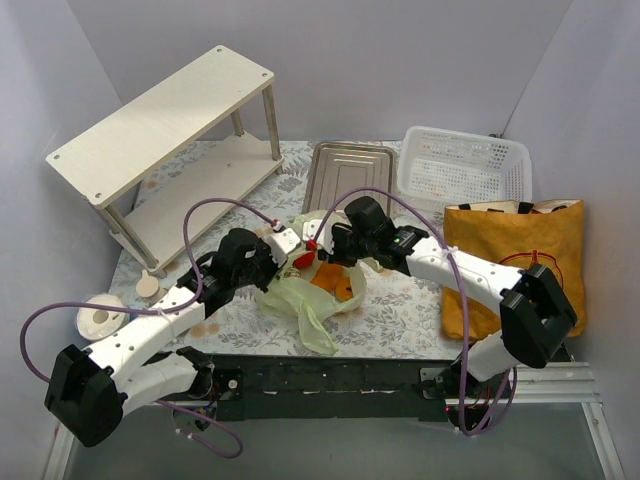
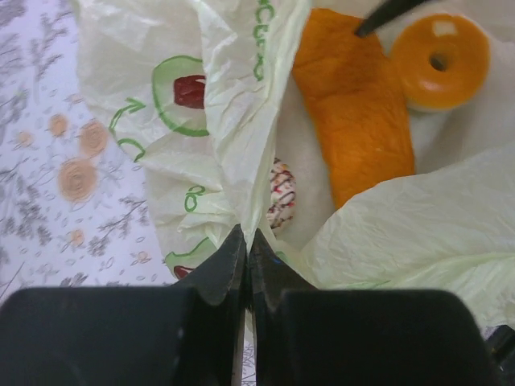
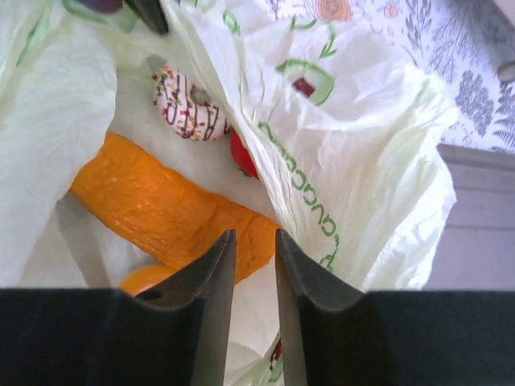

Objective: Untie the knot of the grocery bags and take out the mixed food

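Nearest my left wrist camera are my left jaws, pressed together on a fold of the pale green plastic bag (image 2: 241, 121); the thin film rises straight out from between the tips. Past that fold the bag lies open. Inside it I see the baguette (image 2: 354, 121), an orange-glazed donut (image 2: 440, 60) just beside its far end, and a white striped donut (image 2: 282, 193) half hidden behind the pinched film.

My right jaws stand slightly spread, with a narrow gap between them, and hang over the bag's mouth right above the baguette. Nothing shows gripped between them. From that side the striped donut lies just beyond the loaf, and something red (image 3: 244, 154) peeks from under the bag's printed flap; I cannot tell what it is.

From above, the bag sits on the flowered bench (image 1: 400, 310) between my two arms, in front of a metal tray (image 1: 345, 175). The mustard tote (image 1: 515, 260) sits at the right edge of the bench, apart from the bag, with the white basket (image 1: 465, 170) behind it and a wooden shelf (image 1: 165, 120) at far left.
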Controlling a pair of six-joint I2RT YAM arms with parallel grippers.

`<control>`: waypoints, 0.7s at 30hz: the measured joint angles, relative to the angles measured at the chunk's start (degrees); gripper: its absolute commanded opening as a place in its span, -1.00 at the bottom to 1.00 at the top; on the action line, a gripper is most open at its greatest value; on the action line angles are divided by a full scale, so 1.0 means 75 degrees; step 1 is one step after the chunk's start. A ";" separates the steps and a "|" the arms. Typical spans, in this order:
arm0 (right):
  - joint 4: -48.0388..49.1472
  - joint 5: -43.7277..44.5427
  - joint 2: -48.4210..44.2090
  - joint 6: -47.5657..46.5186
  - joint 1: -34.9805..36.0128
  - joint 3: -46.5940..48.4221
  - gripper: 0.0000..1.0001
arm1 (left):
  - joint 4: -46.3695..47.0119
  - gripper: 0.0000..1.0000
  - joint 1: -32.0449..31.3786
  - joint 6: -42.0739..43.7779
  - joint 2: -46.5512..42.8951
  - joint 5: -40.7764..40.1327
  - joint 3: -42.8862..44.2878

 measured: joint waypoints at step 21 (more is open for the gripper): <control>0.1932 0.1110 0.2206 0.2416 0.0437 0.0685 0.38 | 0.0312 -0.98 -0.0003 -0.2404 0.0064 -0.2448 0.0493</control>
